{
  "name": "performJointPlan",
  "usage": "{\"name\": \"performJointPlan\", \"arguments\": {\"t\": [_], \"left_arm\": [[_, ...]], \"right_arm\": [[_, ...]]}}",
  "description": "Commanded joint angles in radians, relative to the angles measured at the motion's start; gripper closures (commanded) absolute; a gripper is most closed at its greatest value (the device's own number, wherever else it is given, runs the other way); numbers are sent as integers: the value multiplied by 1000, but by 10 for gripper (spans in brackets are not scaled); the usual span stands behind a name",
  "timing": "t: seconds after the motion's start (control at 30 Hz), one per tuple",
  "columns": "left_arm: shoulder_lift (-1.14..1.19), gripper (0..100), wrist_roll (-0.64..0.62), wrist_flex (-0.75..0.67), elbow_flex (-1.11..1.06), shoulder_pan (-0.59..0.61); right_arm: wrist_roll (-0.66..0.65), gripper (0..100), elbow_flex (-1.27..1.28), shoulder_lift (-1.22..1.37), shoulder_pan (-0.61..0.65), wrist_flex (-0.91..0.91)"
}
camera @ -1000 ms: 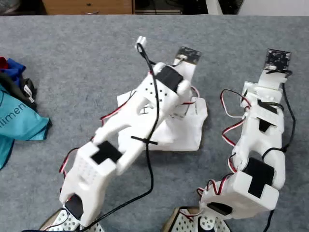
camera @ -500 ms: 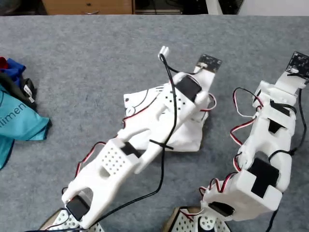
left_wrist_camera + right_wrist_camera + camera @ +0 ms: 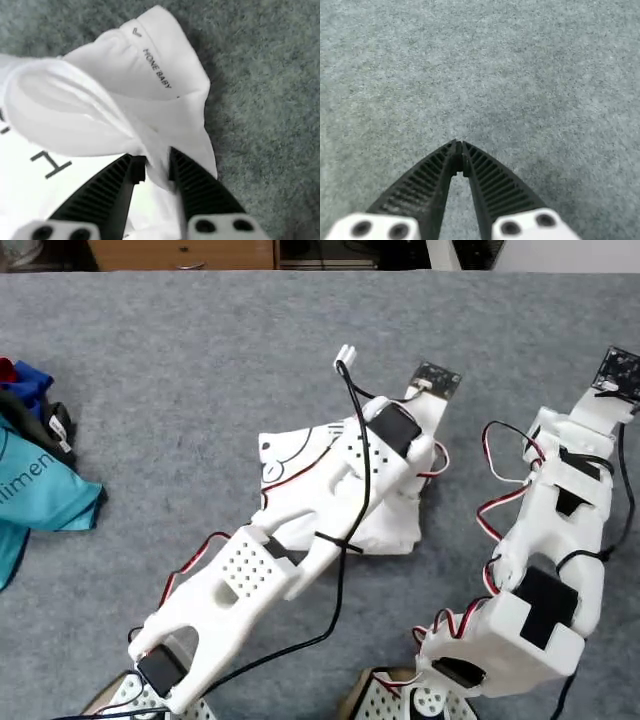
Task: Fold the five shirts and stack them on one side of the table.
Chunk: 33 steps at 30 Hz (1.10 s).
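Opening its fingers around a fold of the white shirt, the left arm lies outstretched

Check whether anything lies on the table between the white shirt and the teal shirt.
Nothing visible does. The left hand is slightly open around a fold of the white shirt, and plain grey table runs from it to the teal shirt at the table's edge.

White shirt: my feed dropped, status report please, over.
Left gripper slightly open around white shirt fold. Right gripper shut, empty, over the table. Teal shirt at table's edge, not in the way.
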<state>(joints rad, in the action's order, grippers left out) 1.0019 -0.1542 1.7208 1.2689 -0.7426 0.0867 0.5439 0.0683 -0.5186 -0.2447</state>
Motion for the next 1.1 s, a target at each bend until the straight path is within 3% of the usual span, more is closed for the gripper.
{"name": "performJointPlan", "arguments": {"t": [0.0,0.2,0.37,0.5,0.6,0.77,0.87,0.97,1.07], "left_arm": [[-30,800,-72,31,69,5],[-140,797,-140,38,199,75],[-278,812,-147,38,232,215],[-381,981,-144,40,118,350],[-466,981,-133,40,-43,439],[-688,981,12,40,-397,529],[-831,981,43,31,-632,574],[-957,981,58,-84,-907,635],[-1082,981,63,-295,-1227,706]], "right_arm": [[2,987,-53,-2,-15,-2],[2,987,-53,-2,-15,-2],[2,987,-53,-2,-13,-5],[-110,987,-53,-10,45,-8],[-229,987,-84,-39,97,-115],[-250,989,-257,-151,199,-514],[-368,989,-390,-180,308,-733],[-420,989,-519,-166,421,-927],[-396,990,-611,-117,498,-1011]]}}
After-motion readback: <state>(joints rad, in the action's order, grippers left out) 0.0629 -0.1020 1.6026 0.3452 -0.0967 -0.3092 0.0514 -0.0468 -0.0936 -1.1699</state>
